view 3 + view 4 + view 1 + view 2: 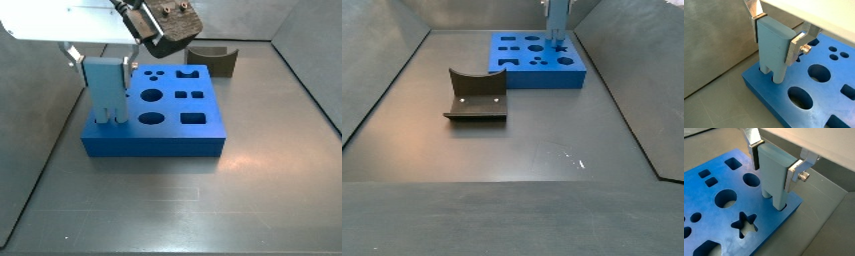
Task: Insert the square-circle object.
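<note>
Light-blue peg piece [774, 42] gripped by the tool [776, 37] over a corner of the blue block [158, 142].

The desk [516, 150] is a dull grey metal sheet with grey walls rising around it, and light glints on it in the lower right of a side view. The arm is cut off at the upper edge in both side views, and the tool's upper part is hidden behind a pale housing in both wrist views. Whether the pegs have entered any hole cannot be made out. The piece is tall and narrow, with a flat upright body and thin pegs reaching down to the block's top. Silver fingers [795, 174] clamp its two sides. A dark curved-notch block [476, 95] sits close to the blue block, left of centre.
</note>
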Robot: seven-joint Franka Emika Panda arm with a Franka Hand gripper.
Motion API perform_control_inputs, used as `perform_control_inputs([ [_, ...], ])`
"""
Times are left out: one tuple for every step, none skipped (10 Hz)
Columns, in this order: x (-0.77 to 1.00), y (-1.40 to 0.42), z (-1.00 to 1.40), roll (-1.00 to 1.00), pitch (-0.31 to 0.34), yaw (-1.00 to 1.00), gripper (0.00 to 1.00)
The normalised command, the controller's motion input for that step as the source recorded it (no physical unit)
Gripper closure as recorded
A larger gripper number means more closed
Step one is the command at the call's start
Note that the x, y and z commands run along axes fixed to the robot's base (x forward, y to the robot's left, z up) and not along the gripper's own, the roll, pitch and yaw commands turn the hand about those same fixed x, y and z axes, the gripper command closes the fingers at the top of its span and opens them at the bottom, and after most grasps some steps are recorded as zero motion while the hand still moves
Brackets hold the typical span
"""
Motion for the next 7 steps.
perform_control_inputs([
  [0.12, 0.00, -0.34, -0.02, 0.000, -0.02, 1.00],
  [0.03, 0.00, -0.26, -0.03, -0.016, -0.03, 1.00],
  [0.05, 0.00, -0.31, 0.00, -0.007, -0.03, 1.00],
  [0.01, 0.00, -0.44, 0.08, -0.049, 0.00, 1.00],
  [0.00, 0.00, -0.38, 0.15, -0.081, 0.12, 1.00],
  [0.00, 0.00, -0.05, -0.02, -0.026, 0.00, 1.00],
  [0.00, 0.00, 0.00, 0.00, 0.000, 0.00, 1.00],
])
